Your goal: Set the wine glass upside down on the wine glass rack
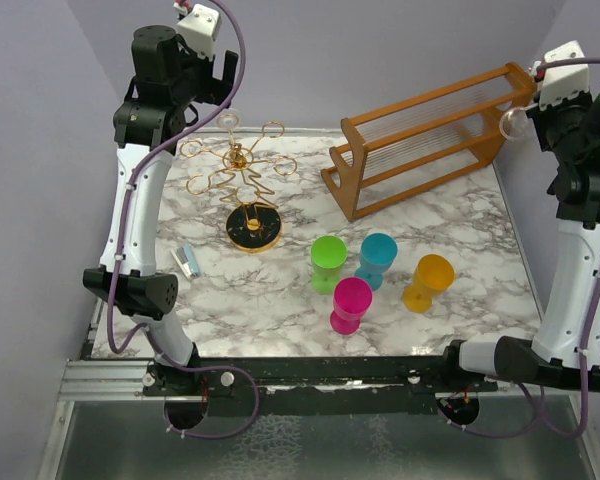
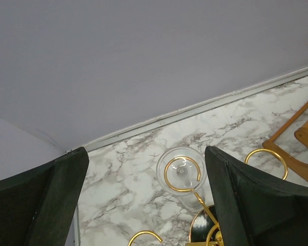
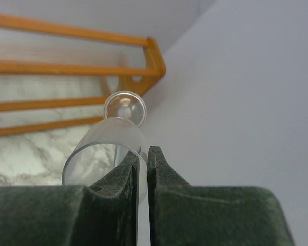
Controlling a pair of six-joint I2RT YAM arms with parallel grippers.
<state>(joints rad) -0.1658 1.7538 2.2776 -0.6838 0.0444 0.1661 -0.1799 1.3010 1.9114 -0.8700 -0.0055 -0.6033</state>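
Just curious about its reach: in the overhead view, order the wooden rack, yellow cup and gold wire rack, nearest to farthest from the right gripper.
1. Wooden rack, back right, beside the right gripper.
2. Yellow cup, front right.
3. Gold wire rack, back left.

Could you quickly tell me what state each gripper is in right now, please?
left gripper: open, holding nothing.
right gripper: closed on the rim of a clear wine glass.
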